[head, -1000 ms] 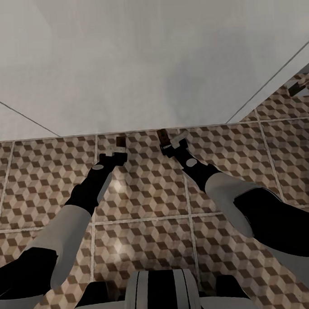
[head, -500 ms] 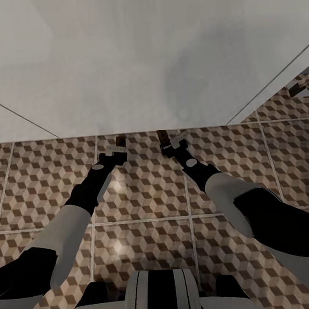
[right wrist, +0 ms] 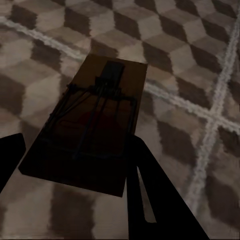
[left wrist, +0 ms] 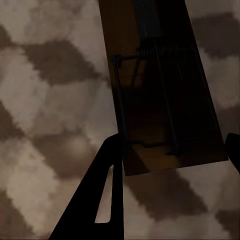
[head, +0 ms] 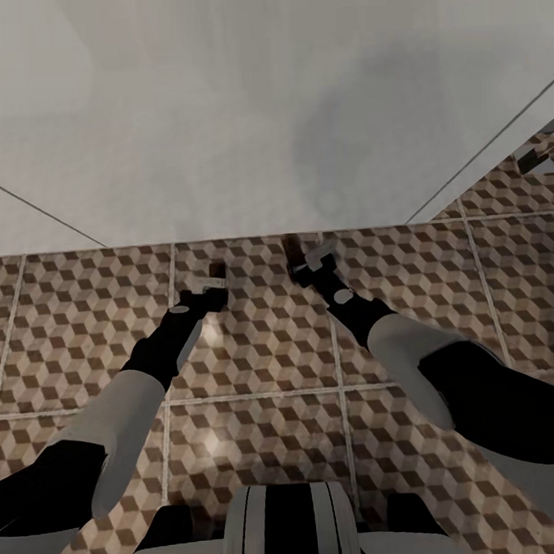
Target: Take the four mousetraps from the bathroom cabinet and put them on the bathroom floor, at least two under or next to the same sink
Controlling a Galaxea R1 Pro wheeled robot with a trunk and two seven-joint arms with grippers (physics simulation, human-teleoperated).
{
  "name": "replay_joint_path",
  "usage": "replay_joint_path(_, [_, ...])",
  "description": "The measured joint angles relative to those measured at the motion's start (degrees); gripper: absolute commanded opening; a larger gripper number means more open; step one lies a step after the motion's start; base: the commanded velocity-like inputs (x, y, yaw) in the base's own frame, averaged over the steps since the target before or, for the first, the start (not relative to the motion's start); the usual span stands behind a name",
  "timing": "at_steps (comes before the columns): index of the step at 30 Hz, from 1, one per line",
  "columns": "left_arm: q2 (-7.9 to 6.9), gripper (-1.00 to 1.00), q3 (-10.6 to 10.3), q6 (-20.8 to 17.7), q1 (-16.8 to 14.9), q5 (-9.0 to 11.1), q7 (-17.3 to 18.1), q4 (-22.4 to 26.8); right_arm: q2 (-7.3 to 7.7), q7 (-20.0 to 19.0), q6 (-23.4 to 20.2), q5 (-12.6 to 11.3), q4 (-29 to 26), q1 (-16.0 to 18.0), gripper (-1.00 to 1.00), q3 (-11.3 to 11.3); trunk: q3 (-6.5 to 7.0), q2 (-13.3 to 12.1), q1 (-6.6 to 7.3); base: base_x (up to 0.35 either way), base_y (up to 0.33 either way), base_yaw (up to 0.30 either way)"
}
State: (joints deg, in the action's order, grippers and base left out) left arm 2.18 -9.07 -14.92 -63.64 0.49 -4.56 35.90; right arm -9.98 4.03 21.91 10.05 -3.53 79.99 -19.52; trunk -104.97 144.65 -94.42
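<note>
Head view: both arms stretched forward and down over the bathroom floor (head: 258, 375), close to the foot of a pale wall (head: 268, 107).
Left gripper (head: 214, 285): low over the tiles, a small brown mousetrap (head: 216, 269) at its tip; too small here to judge the grip.
Right gripper (head: 306, 263): likewise low, nearer the wall line, second mousetrap (head: 292, 246) dark at its tip, held above the tiles.
Sink: cannot tell whether one stands near; a dark object at the far right edge, unclear.

Left wrist view: mousetrap (left wrist: 165, 95) seen flat-on against the cube-pattern floor (left wrist: 45, 100), spring and wire bar visible.
Fingers, left: one dark finger (left wrist: 100, 200) at the slab's near corner, the other a sliver at the picture's edge; spread about the slab's width; contact cannot be told, so held or freed unclear.

Right wrist view: mousetrap (right wrist: 92, 125) held flat above the floor (right wrist: 190, 45), across a grout line.
Fingers, right: one finger (right wrist: 150, 200) at the slab's near corner, the other off to the far side; flanking the slab, holding it.

Likely purpose: traps kept flat and low so they settle on the tiles without tumbling.
</note>
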Motion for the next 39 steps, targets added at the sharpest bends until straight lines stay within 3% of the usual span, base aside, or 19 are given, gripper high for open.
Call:
replay_joint_path(20, [0.42,-1.00,0.1,-2.9,-0.5,0.0,-0.3,3.6,0.00,0.2,2.8,3.1,-0.1,-4.0,-1.00,0.0,0.00,0.0,0.00,0.000,0.000,0.000])
replay_joint_path(39, [0.82,-1.00,-0.1,-2.5,-0.5,0.0,-0.2,-1.2,0.00,0.3,2.3,3.3,-0.1,-4.1,-1.00,0.0,0.00,0.0,0.00,0.000,0.000,0.000])
